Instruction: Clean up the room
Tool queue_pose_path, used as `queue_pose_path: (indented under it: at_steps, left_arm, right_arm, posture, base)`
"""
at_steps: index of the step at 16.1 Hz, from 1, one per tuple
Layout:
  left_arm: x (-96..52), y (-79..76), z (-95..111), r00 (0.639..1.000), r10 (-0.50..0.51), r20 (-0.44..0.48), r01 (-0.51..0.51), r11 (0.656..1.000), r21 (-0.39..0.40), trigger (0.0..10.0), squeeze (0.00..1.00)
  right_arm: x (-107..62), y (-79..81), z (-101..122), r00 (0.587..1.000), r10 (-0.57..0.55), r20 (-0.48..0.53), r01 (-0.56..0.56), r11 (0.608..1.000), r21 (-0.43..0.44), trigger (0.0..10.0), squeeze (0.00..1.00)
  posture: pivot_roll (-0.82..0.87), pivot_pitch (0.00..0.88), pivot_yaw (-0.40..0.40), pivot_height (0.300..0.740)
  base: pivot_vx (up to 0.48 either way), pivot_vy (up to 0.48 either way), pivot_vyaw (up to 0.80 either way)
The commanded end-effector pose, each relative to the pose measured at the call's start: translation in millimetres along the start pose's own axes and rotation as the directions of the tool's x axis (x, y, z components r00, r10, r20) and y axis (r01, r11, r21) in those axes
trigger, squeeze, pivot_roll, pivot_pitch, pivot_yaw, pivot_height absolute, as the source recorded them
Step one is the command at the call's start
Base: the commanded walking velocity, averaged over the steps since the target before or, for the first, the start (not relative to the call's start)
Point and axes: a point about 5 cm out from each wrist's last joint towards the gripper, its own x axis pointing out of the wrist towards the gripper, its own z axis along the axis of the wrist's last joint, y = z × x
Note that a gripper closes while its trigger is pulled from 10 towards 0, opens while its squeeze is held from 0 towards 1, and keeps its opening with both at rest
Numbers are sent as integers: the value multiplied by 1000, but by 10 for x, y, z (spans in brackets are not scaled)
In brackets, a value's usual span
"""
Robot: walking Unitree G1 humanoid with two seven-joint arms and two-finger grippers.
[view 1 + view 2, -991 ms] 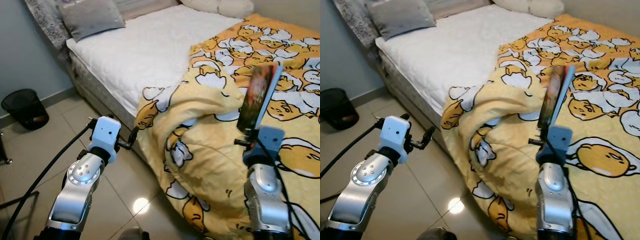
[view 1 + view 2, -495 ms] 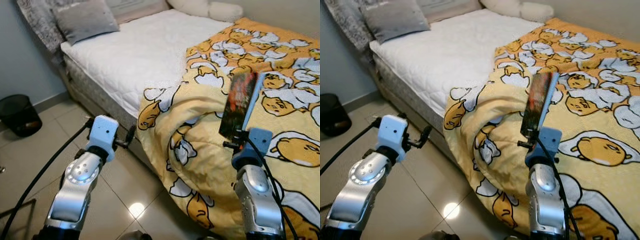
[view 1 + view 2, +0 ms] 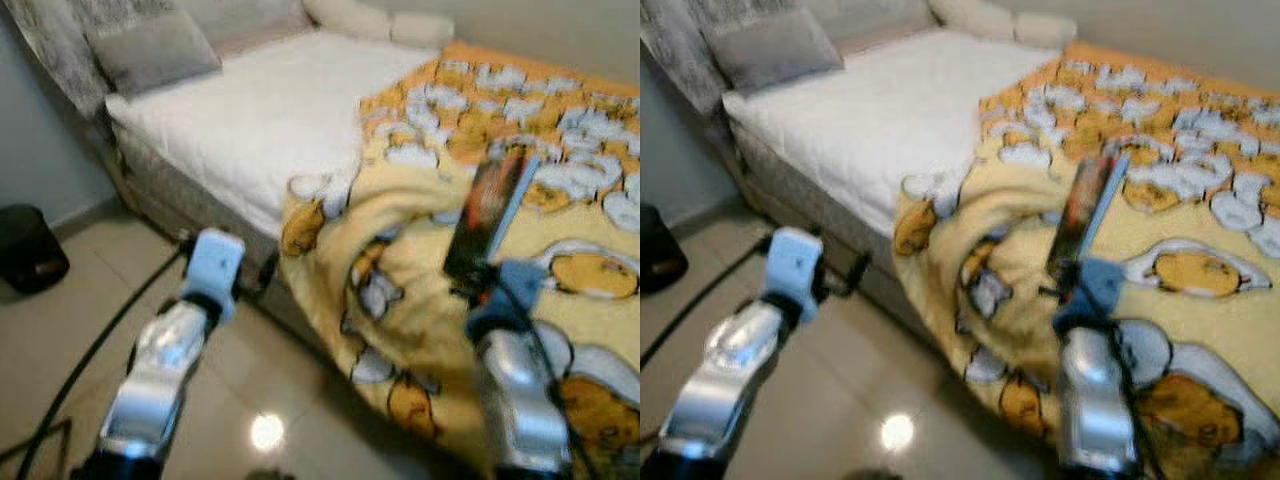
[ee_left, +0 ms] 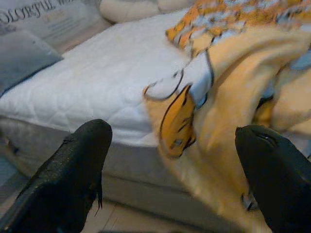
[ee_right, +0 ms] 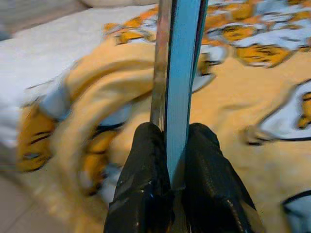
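My right gripper (image 3: 478,283) is shut on a thin book (image 3: 488,212) with a dark red cover and holds it upright over the rumpled yellow duvet (image 3: 400,235). In the right wrist view the book (image 5: 180,73) stands edge-on, clamped between both black fingers (image 5: 143,194). My left gripper (image 3: 260,275) is open with nothing in it, held above the floor beside the bed's near edge. In its wrist view the fingers (image 4: 73,174) stand wide apart, facing the bare white mattress (image 4: 97,82) and the duvet's hanging fold.
The yellow cartoon-print duvet hangs off the bed's corner toward the tiled floor (image 3: 60,340). A grey pillow (image 3: 150,50) and white pillows (image 3: 375,20) lie at the head. A black bin (image 3: 30,245) stands by the wall at the left.
The whole picture has shifted and blurred, so the camera has moved. The book stays upright in my right gripper and the left gripper stays open.
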Motion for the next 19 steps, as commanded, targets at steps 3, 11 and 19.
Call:
queue_pose_path:
  at_steps: [3, 11, 19]
  left_arm:
    - [24, -10, 38, 1000, -5, 15, 5, 1000, 1, 10000, 235]
    - [95, -11, 38, 1000, -16, 21, 16, 1000, 1, 10000, 231]
    - [126, 43, 51, 999, -11, 32, 11, 1000, -1, 10000, 231]
  right_arm:
    - [23, -4, 89, 1000, -10, 27, 9, 999, 34, 10000, 0]
    - [-2, -60, 65, 999, -46, 11, 45, 997, 59, 10000, 0]
    - [8, -50, 62, 998, -60, 9, 59, 996, 72, 10000, 0]
  posture:
    - [36, 0, 32, 740]
    - [26, 0, 40, 740]
    - [34, 0, 37, 740]
  base:
    - [0, 303, -267]
    - [0, 307, -800]
    - [0, 334, -800]
